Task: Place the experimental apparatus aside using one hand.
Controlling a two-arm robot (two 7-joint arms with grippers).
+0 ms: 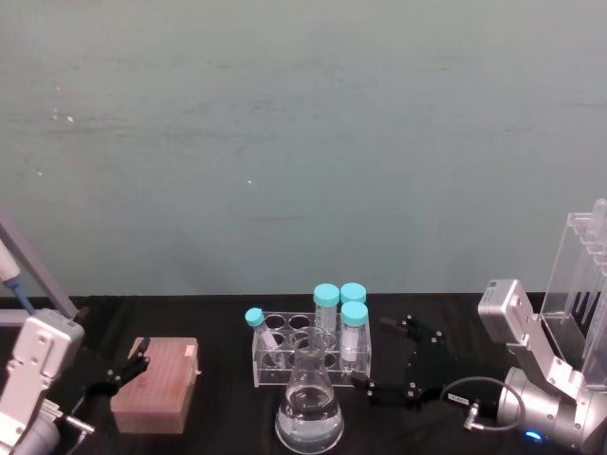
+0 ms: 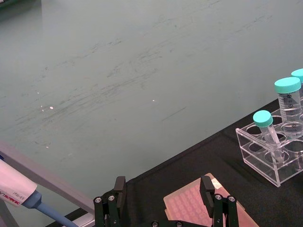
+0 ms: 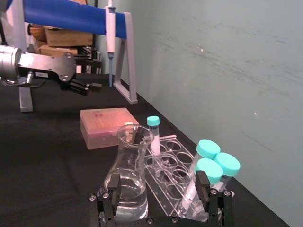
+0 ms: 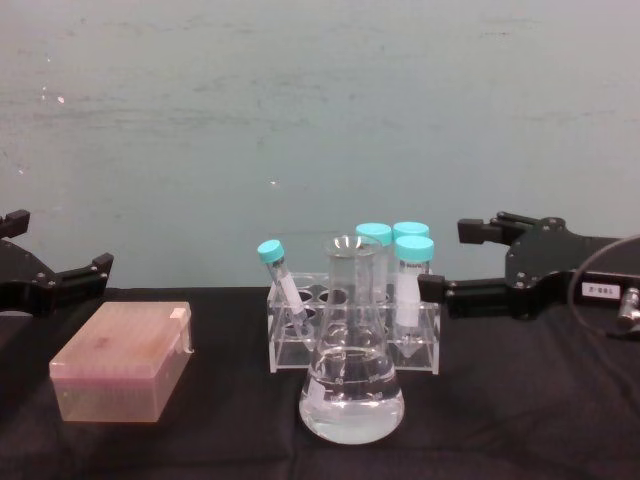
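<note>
Risk: off-centre grip could tip clear glass conical flask (image 4: 351,385) at front tabletop (image 4: 200,445) edge.
Right gripper (image 4: 452,260): wide, empty.
Left gripper (image 4: 65,238): parked, wide.

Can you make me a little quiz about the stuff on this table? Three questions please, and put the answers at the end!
1. Pick one: what stands right in front of the tube rack?
A) a conical flask
B) a pink box
C) a blue pipette
2. True or false: the right pincer is shut on the flask.
3. Count them: how many teal-capped tubes sit in the rack?

Key
1. A
2. False. It is open and apart from the flask.
3. Four: three big ones and one small one that leans.
</note>
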